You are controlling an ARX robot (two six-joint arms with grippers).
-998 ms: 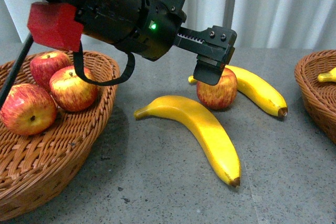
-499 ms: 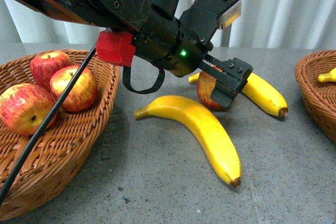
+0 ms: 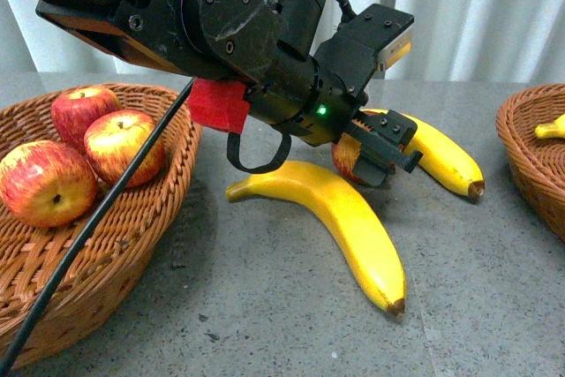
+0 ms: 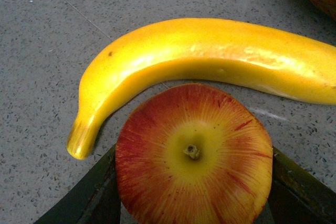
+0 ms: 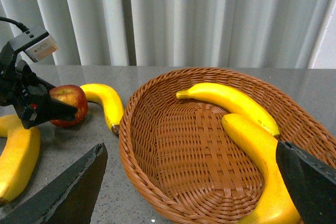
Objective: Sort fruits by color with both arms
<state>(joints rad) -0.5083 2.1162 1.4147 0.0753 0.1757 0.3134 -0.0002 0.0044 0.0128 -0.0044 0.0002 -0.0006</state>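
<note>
My left gripper (image 3: 378,149) was down at the loose apple (image 4: 193,156) on the grey table (image 3: 265,324), with one finger on each side of it. In the left wrist view the dark fingers (image 4: 89,198) ran right up to the apple's flanks, but I could not tell whether they were pressing on it or only sitting just beside it. The apple stood stem up on the table, with the far banana (image 3: 437,152) curving close behind it. The near banana (image 3: 344,218) lay in front of the apple, closer to my body. Off to my left, the left basket (image 3: 132,245) held three apples (image 3: 44,183), bunched together at its far side. My right gripper (image 5: 190,148) had its fingers (image 5: 68,192) spread wide with nothing between them, and its camera faced the right basket (image 5: 157,182). Two bananas (image 5: 231,98) lay in that basket, one just beside the other along its wall.
</note>
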